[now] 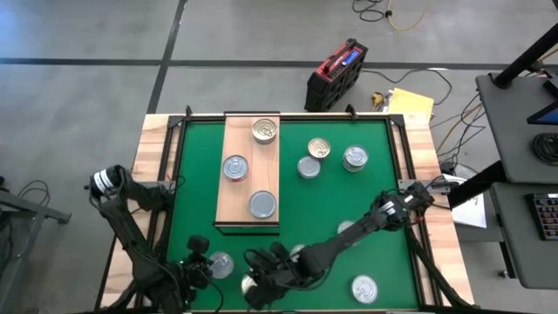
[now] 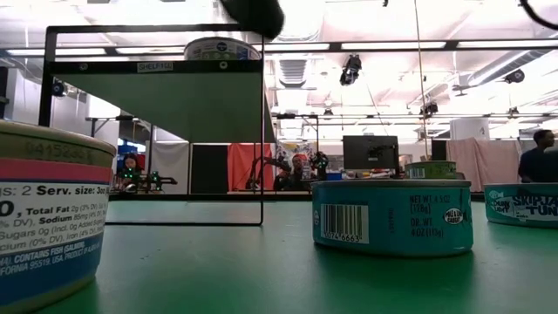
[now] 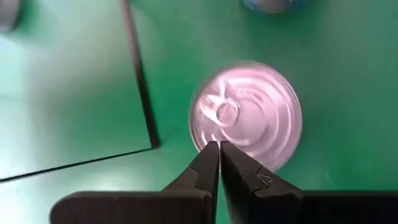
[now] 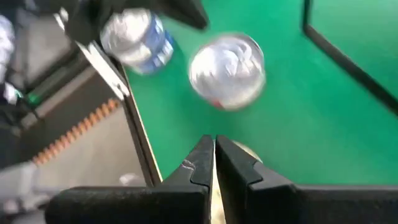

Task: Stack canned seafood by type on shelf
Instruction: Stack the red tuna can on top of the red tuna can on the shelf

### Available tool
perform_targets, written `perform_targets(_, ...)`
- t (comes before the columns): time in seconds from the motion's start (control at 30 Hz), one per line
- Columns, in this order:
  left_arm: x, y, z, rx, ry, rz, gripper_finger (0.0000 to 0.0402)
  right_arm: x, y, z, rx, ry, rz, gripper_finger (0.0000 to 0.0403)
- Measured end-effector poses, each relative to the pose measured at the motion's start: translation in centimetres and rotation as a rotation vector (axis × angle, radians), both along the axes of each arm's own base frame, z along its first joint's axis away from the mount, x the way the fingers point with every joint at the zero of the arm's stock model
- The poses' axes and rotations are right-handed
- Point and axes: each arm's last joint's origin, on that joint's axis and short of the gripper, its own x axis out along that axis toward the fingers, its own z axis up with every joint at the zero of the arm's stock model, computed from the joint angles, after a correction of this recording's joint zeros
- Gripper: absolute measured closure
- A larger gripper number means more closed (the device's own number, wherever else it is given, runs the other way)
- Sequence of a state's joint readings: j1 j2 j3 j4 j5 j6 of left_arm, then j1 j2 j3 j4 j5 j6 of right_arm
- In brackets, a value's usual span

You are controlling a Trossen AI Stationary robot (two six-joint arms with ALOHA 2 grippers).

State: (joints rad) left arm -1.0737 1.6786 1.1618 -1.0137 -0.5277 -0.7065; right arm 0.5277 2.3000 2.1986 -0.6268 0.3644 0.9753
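The shelf (image 1: 251, 174) is a wooden board on a black frame (image 2: 153, 131), standing on the green mat. It carries a gold-lidded can (image 1: 264, 131) and two silver-lidded cans (image 1: 235, 167) (image 1: 262, 204). My left gripper (image 3: 219, 144) is shut and hovers by the near rim of a silver-lidded can (image 3: 245, 115), which stands on the mat near the front edge (image 1: 220, 264). My right gripper (image 4: 214, 140) is shut near the front edge (image 1: 253, 277), pointing toward two cans (image 4: 227, 62) (image 4: 134, 34) beyond its tips. Nothing is between either pair of fingers.
To the right of the shelf, three cans (image 1: 319, 149) (image 1: 309, 167) (image 1: 355, 158) stand on the mat. Another can (image 1: 364, 288) sits front right, and one (image 1: 346, 228) is half hidden by my right arm. Black rails (image 1: 153, 174) edge the mat.
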Motion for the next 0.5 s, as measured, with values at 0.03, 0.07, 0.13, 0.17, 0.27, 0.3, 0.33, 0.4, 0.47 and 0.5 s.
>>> perform_targets(0.03, 0.0, 0.3, -0.1, -0.006, 0.023, -0.023, 0.0402, -0.5, 0.1, 0.5, -0.014, 0.018, 0.003, 0.0394)
perform_targets(0.07, 0.0, 0.4, -0.2, -0.019, 0.044, -0.047, 0.0402, -1.1, 0.2, 1.0, -0.028, 0.031, 0.006, 0.0394)
perform_targets(0.13, 0.0, 0.6, -0.6, -0.066, 0.069, -0.097, 0.0402, -2.1, 0.1, 2.1, -0.063, 0.055, -0.002, 0.0394)
perform_targets(0.17, -0.1, 0.7, -0.7, -0.098, 0.068, -0.119, 0.0402, -2.6, 0.1, 2.6, -0.078, 0.061, -0.008, 0.0394)
perform_targets(0.27, -0.2, 1.1, -1.0, -0.155, 0.037, -0.129, 0.0402, -3.8, -0.1, 4.1, -0.129, 0.051, -0.038, 0.0394)
perform_targets(0.3, -0.1, 1.3, -1.1, -0.169, 0.03, -0.122, 0.0402, -4.0, -0.1, 4.4, -0.141, 0.043, -0.048, 0.0394)
perform_targets(0.33, 0.0, 1.4, -1.1, -0.179, 0.025, -0.113, 0.0402, -4.2, -0.2, 4.8, -0.15, 0.039, -0.052, 0.0394)
perform_targets(0.4, 0.2, 1.7, -1.4, -0.187, 0.022, -0.093, 0.0402, -4.4, -0.2, 5.0, -0.168, 0.038, -0.056, 0.0394)
perform_targets(0.47, 0.6, 1.7, -1.6, -0.207, 0.016, -0.064, 0.0402, -4.5, -0.2, 5.1, -0.179, 0.034, -0.052, 0.0394)
perform_targets(0.5, 0.8, 1.6, -1.8, -0.219, 0.011, -0.047, 0.0402, -4.5, -0.2, 5.1, -0.185, 0.034, -0.052, 0.0394)
